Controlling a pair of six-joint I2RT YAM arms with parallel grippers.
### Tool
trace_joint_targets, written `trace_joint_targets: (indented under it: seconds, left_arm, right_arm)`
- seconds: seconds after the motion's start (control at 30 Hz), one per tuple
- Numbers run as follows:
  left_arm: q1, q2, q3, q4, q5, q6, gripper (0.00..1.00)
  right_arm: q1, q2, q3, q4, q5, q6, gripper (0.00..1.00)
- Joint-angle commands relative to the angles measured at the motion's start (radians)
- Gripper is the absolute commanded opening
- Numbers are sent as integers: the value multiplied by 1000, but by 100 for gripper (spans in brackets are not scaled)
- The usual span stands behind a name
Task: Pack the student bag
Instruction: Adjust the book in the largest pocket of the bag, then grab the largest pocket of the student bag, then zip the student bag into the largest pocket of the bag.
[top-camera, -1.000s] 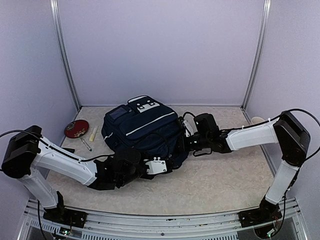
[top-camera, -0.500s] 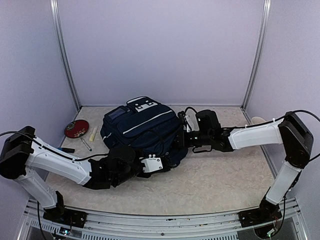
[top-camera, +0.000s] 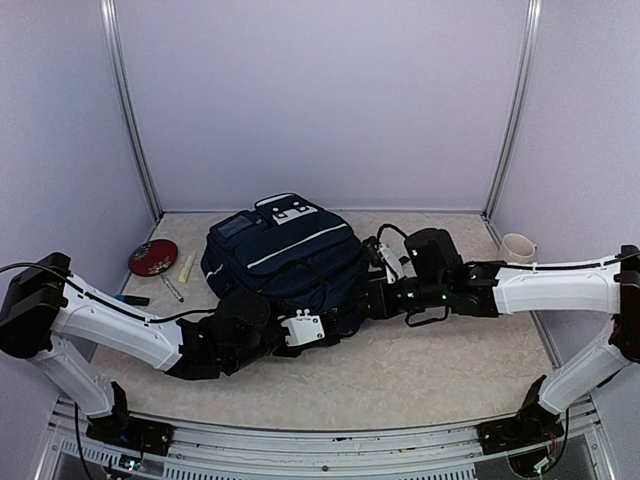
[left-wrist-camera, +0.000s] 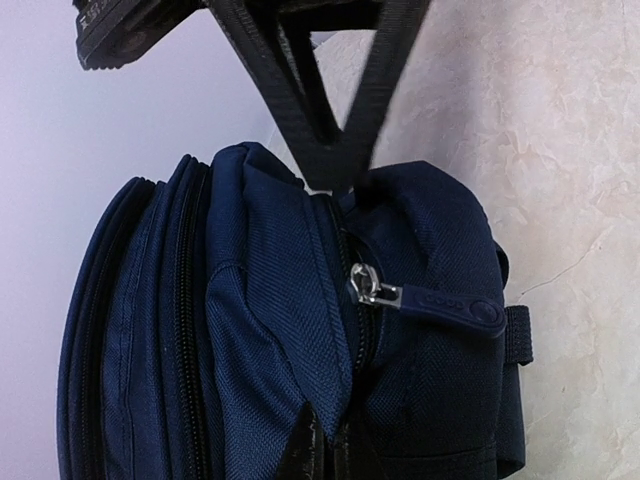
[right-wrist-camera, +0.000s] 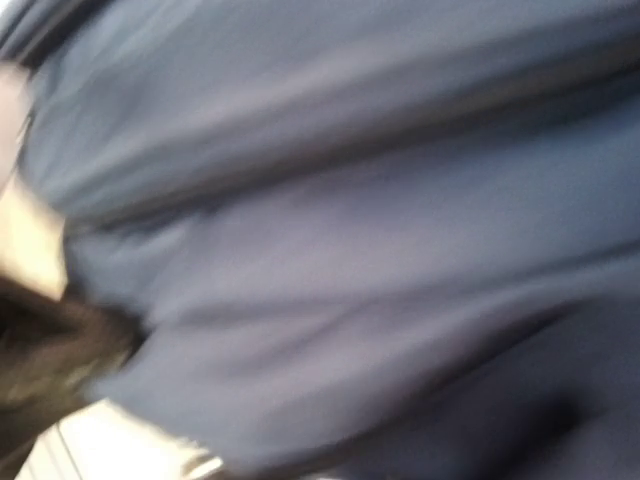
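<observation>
The student bag (top-camera: 285, 250) is a dark navy backpack with a thin white stripe, lying at the middle back of the table. My left gripper (top-camera: 337, 320) is at its near edge. In the left wrist view, this gripper (left-wrist-camera: 325, 450) is shut on a fold of the bag's fabric (left-wrist-camera: 290, 330), just below a zipper pull (left-wrist-camera: 430, 302). My right gripper (top-camera: 372, 297) presses against the bag's right side. The right wrist view is only blurred navy cloth (right-wrist-camera: 330, 250), so its fingers are hidden.
A white mug (top-camera: 517, 247) stands at the right wall. At the left lie a red round disc (top-camera: 152, 257), a cream stick (top-camera: 186, 266) and a pen (top-camera: 172, 289). My right gripper is above the bag in the left wrist view.
My right arm swung forward and stretched out, sliding its gripper along the bag's right side toward the near edge and uncovering the mug. The left gripper keeps its pinch on the bag.
</observation>
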Motion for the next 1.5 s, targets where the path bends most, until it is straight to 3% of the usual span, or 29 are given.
trace_joint_targets:
  seconds: [0.0,0.2,0.47,0.67,0.73,0.83,0.93,1.03,1.23,1.47]
  left_arm:
    - [-12,-16,15,101,25,-28,0]
    - [-14,-18,21,91,27,-30,0]
    - [-21,1,37,98,29,-35,0]
    - [-24,17,47,103,33,-37,0]
    - [-24,15,44,103,29,-38,0]
    - [-23,7,35,102,25,-37,0]
    - [-19,1,22,101,19,-35,0]
    - [-13,-5,14,95,16,-37,0]
    - [-5,-11,-8,65,-9,-42,0]
    - [7,-77,-60,-19,-2,-58,0]
  right_arm:
    - [106,4,-35,25,91,30,30]
    - [187,48,-19,77,235,85,36]
    - [249,177,138,-84,449,111,37]
    - [262,244,242,-151,493,111,41]
    - [262,244,243,-165,506,129,35]
    - [261,201,216,-185,562,148,10]
    - [258,146,178,-197,588,143,3]
    - [245,103,152,-223,571,134,0]
    - [166,43,123,-278,377,40,0]
    - [-83,-41,61,-395,130,-96,0]
